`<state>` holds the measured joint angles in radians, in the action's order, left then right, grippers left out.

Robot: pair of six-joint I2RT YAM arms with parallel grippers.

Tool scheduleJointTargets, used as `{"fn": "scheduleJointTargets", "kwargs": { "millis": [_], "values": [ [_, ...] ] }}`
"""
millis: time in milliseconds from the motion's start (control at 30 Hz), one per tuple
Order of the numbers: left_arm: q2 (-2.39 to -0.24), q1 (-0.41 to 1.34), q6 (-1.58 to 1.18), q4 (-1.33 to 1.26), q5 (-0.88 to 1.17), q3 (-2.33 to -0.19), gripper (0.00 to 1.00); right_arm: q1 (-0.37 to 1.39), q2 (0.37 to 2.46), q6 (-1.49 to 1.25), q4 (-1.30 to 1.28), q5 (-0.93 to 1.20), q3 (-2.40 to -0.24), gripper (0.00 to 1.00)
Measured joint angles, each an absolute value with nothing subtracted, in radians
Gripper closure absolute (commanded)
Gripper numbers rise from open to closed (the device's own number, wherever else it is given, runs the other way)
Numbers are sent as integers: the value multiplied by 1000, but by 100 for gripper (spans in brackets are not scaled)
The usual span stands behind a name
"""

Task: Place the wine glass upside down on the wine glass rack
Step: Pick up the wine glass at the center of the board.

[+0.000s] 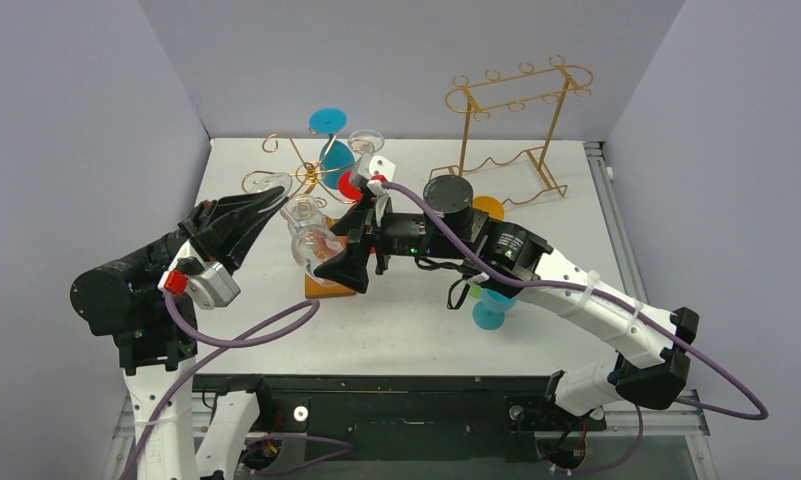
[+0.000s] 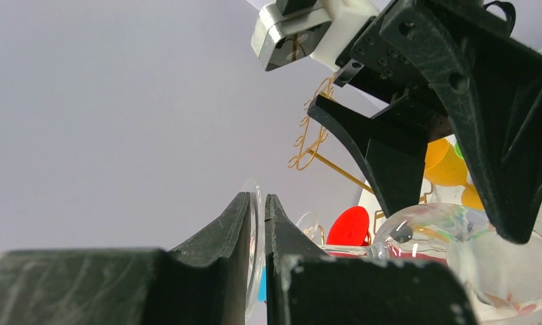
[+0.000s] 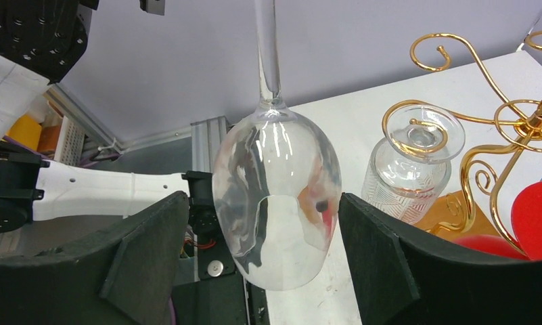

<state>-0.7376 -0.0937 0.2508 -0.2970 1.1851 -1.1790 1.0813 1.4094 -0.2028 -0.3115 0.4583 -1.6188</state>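
Pinching the thin clear foot of the wine glass (image 3: 276, 196), the left gripper (image 2: 256, 203) has its jaws closed on that rim. The glass hangs upside down, stem up and bowl low, just beside the gold rack (image 1: 328, 284). The right gripper (image 3: 262, 202) has its jaws spread wide on either side of the bowl with a gap on each side. It is hard to tell if the stem sits in a rack arm, and a second patterned glass (image 3: 407, 172) hangs from one curl.
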Motion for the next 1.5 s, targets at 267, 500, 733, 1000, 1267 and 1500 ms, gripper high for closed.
{"fn": "scheduleJointTargets", "kwargs": {
  "millis": [267, 500, 733, 1000, 1267, 1500],
  "values": [
    [-739, -93, 207, -336, 1190, -1179, 100, 1118, 1419, -131, -250, 386, -1528, 23],
    [-740, -93, 176, -367, 1191, -1179, 100, 1127, 1419, -115, -194, 358, -1425, 23],
    [-739, -93, 165, -377, 1191, -1179, 100, 1127, 1419, -115, -123, 373, -1425, 22],
    [-738, -91, 164, -375, 1206, -1179, 100, 1127, 1445, -117, -96, 400, -1483, 22],
    [-736, -88, 164, -374, 1214, -1179, 100, 1125, 1478, -131, -93, 453, -1538, 55],
    [-735, -86, 164, -381, 1202, -1176, 47, 1113, 1474, -141, -84, 474, -1520, 87]
  ]
}}
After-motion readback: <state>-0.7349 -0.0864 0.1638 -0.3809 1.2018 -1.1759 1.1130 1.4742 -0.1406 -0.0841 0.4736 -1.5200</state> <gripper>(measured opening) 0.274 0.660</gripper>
